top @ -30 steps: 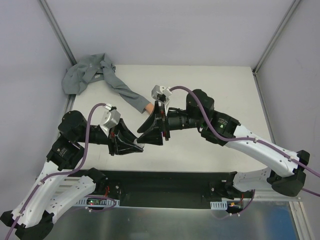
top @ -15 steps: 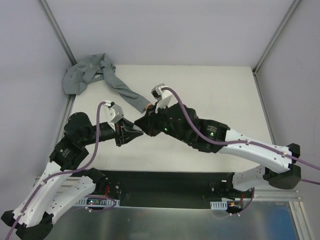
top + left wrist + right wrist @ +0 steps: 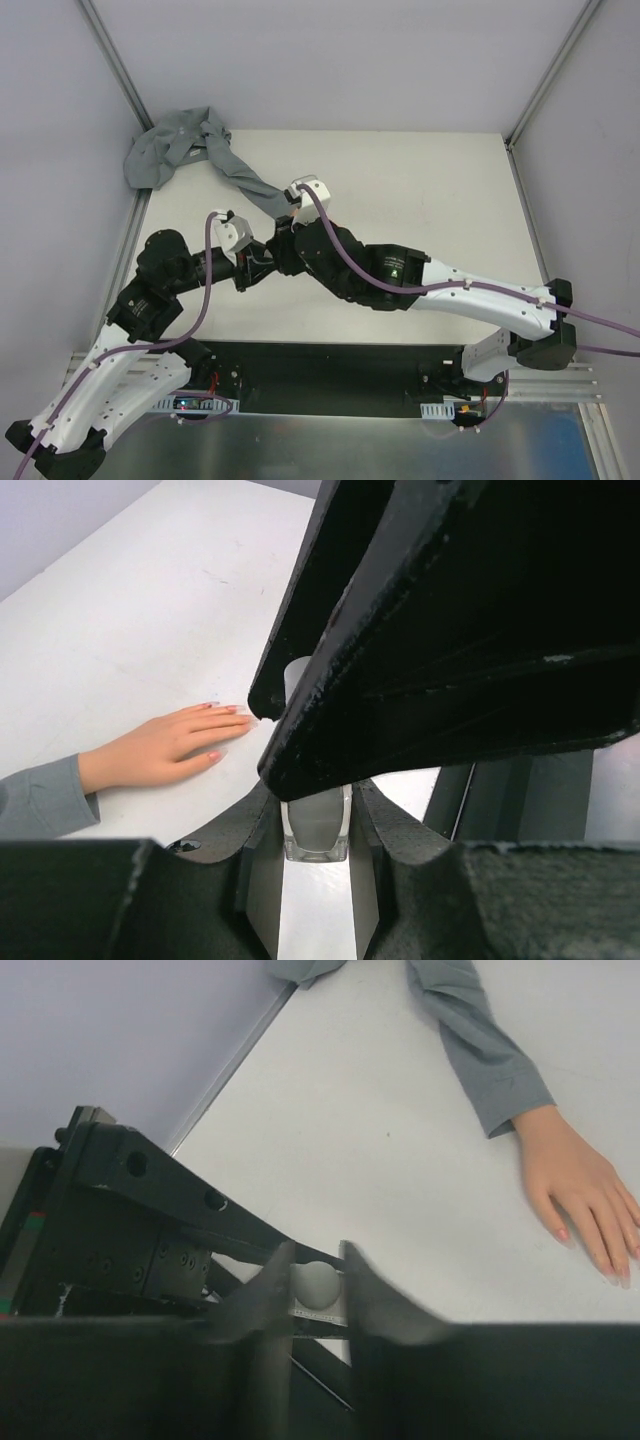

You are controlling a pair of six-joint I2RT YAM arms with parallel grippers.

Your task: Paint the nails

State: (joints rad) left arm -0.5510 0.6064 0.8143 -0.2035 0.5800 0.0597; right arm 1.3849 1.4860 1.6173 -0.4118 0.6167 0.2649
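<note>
The peach mannequin hand (image 3: 160,748) lies flat on the white table, coming out of a grey sleeve (image 3: 35,798). Its nails (image 3: 213,755) look pinkish; they also show in the right wrist view as nails (image 3: 560,1233) on the hand (image 3: 580,1185). My left gripper (image 3: 316,815) is shut on a small clear-based polish bottle (image 3: 318,840). From the right, my right gripper (image 3: 318,1282) has its fingers pressed on both sides of the bottle's white round cap (image 3: 320,1288). In the top view both grippers meet at the bottle, left gripper (image 3: 258,266) and right gripper (image 3: 276,254), just short of the sleeve (image 3: 245,180).
The rest of the grey garment (image 3: 175,145) is bunched in the back left corner against the wall. The right arm's black wrist body (image 3: 450,630) fills much of the left wrist view. A metal frame post (image 3: 110,60) borders the table (image 3: 430,190) on the left.
My right arm turned its gripper and its jaws closed on the bottle's cap. The left gripper shifted a little toward the hand, still holding the bottle.
</note>
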